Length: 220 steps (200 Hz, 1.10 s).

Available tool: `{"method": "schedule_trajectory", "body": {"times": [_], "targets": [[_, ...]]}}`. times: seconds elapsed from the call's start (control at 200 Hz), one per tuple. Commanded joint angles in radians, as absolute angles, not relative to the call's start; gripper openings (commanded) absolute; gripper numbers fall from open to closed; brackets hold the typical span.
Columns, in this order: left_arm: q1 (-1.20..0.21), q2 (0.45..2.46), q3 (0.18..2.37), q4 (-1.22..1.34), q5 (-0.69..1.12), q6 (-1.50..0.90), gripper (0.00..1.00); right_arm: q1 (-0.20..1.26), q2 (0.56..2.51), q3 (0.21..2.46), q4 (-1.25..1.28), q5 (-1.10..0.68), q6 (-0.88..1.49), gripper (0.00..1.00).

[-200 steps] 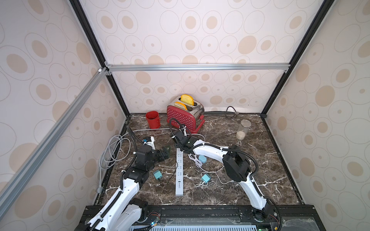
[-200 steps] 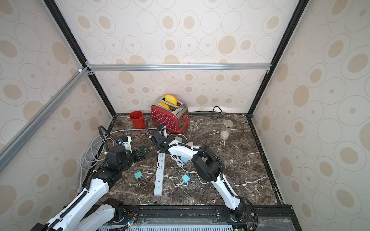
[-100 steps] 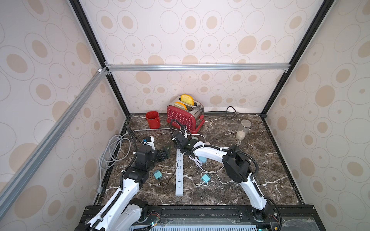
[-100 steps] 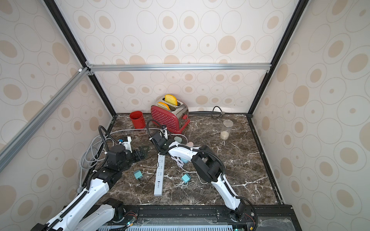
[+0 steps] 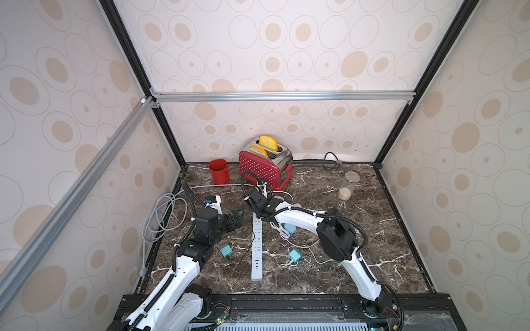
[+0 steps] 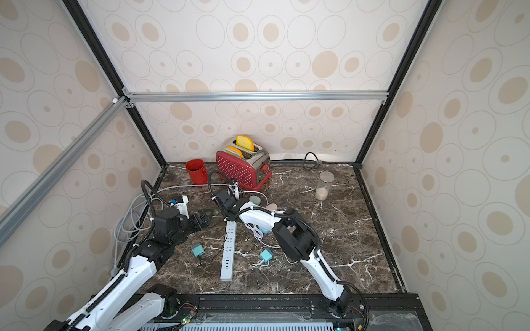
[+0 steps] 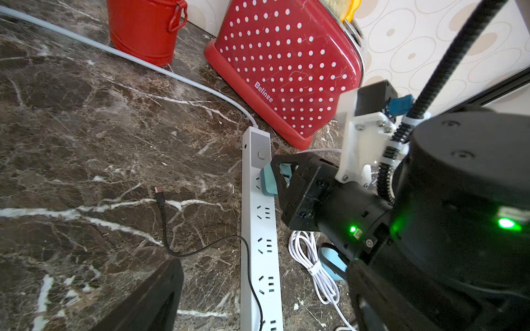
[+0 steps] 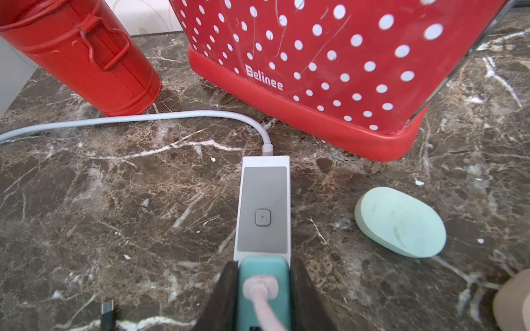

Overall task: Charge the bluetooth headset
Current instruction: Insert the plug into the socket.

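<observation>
R gripper (image 8: 263, 279), jaws pinched on adapter (image 7: 266, 186), sits over 1st socket of strip (image 5: 256, 246), long axis toaster (image 8: 329, 57)-to-base; L gripper (image 5: 240, 215) gapes wide, empty, just left; mint headset case (image 8: 400, 222) lies just right of switch end.

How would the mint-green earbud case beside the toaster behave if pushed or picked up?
The mint-green earbud case looks small and plastic, so probably light. Lying flat on the polished marble table, it would likely slide rather than tip or roll. Its smooth curved shell might slip out of a pinch.
</observation>
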<state>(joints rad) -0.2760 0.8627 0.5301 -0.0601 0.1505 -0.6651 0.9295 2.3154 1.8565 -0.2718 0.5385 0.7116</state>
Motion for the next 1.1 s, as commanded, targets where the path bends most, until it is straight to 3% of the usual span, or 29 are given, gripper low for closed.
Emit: {"method": "schedule_trajectory", "body": {"times": [0.0,0.496,0.931,1.097], "targets": [[-0.272,0.861,0.549,-0.035,0.143,-0.658,0.91,0.949,2.439,1.812,-0.445,0.463,0.743,0.06],[-0.272,0.860,0.546,-0.024,0.145,-0.666,0.91,0.973,2.421,1.698,-0.422,0.441,0.825,0.05],[-0.272,0.852,0.544,-0.026,0.153,-0.668,0.91,0.994,2.509,1.806,-0.506,0.420,0.831,0.05],[-0.272,0.850,0.541,-0.029,0.156,-0.670,0.91,0.988,2.448,1.669,-0.389,0.411,0.867,0.04]]}}
